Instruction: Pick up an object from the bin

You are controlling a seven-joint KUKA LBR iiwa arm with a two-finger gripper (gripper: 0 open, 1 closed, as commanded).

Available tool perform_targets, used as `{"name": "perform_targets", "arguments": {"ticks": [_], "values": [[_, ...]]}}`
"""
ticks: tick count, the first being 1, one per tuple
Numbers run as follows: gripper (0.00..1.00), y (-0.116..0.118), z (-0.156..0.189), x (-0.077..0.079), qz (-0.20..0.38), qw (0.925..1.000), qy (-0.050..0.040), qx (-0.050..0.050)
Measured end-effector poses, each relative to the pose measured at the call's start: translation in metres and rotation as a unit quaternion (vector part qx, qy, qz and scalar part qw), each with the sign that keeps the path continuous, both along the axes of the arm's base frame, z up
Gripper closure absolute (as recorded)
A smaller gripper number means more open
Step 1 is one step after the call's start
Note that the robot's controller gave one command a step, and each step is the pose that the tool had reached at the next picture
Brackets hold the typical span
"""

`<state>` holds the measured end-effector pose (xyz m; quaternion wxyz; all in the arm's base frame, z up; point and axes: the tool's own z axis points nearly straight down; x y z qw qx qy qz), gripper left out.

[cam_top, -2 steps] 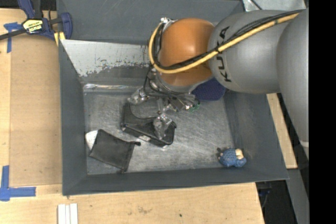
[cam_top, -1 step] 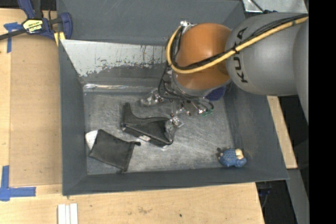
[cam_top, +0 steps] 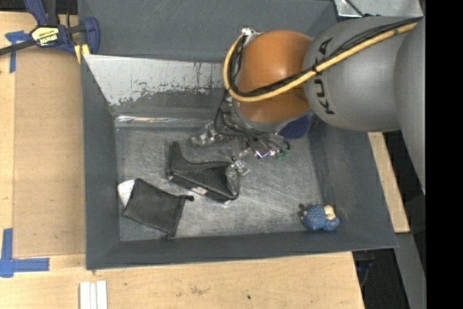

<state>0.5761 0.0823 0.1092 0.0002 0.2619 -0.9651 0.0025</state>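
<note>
Camera view: gripper [cam_top: 237,164] sat low at mid-bin, beneath the arm's orange wrist cover [cam_top: 268,76]. Its tip was at the right end of a black, bent, bar-shaped object [cam_top: 197,176] lying on the floor of the grey metal bin [cam_top: 98,170]. Could not tell whether it was open, closed, or gripping. A flat black square pouch [cam_top: 153,208] lay front-left, just beside the bar. A small blue-and-yellow toy [cam_top: 319,218] sat front-right, well apart.

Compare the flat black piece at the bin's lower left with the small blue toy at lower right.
The flat black piece is much larger than the blue toy. The piece lies thin and flat with straight edges; the toy is a rounded lump. The piece overlaps a white thing; the toy lies alone. Both rest on the bin's floor.
</note>
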Motion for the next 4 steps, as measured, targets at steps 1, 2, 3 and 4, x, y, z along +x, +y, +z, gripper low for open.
{"name": "perform_targets", "arguments": {"ticks": [1,2,3,4], "values": [[0.00,0.000,0.002,-0.010,0.005,1.0000,-0.0074,0.003],[0.00,-0.007,-0.005,-0.045,0.005,1.0000,-0.0064,0.004],[1.00,-0.006,-0.005,-0.044,0.004,0.9999,-0.0075,0.005],[1.00,-0.002,-0.013,-0.022,0.149,0.9887,-0.0137,0.005]]}}
